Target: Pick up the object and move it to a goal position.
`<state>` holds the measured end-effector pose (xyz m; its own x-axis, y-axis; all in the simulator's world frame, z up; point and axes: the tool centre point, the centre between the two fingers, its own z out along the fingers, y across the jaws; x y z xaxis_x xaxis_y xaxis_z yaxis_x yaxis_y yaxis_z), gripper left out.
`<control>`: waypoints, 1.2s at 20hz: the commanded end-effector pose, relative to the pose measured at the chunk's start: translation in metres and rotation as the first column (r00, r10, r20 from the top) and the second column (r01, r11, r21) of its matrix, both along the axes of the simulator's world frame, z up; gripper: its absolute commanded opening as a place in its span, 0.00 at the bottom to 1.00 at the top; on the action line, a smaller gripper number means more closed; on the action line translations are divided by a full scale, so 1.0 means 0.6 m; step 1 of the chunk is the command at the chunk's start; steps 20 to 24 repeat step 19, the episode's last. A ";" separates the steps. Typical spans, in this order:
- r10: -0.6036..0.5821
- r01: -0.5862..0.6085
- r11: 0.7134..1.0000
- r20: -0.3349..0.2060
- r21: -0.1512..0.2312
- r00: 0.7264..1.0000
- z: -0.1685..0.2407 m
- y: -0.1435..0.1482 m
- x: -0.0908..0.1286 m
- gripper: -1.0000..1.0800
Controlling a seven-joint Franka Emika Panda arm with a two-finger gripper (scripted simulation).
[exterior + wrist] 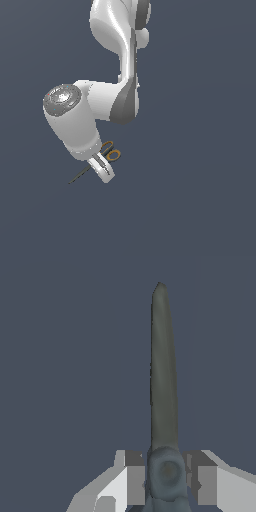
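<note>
The fingers (165, 483) were clamped on the scissors (164, 381), one finger on each side of the round pivot. The dark blades stuck out past the fingertips (thin and pointed). The orange rings (111, 151) showed behind the fingers, close to the white arm (75, 122).

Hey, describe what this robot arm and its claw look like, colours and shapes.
The arm is glossy white with rounded, tubular links and dark grey bands at the joints. One joint ends in a round grey cap with concentric rings. The claw is small, with two flat white fingers and grey inner pads. No cables or lettering show.
</note>
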<state>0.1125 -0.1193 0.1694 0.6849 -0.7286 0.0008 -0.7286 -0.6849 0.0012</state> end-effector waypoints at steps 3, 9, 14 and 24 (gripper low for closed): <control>0.001 -0.001 1.000 0.000 0.001 1.000 0.023 -0.010 0.023 0.00; 0.001 -0.001 1.000 0.000 0.001 1.000 0.041 -0.018 0.042 0.00; 0.001 -0.001 1.000 0.000 0.001 1.000 0.048 -0.022 0.050 0.00; 0.001 -0.001 1.000 0.000 0.001 1.000 0.050 -0.023 0.052 0.00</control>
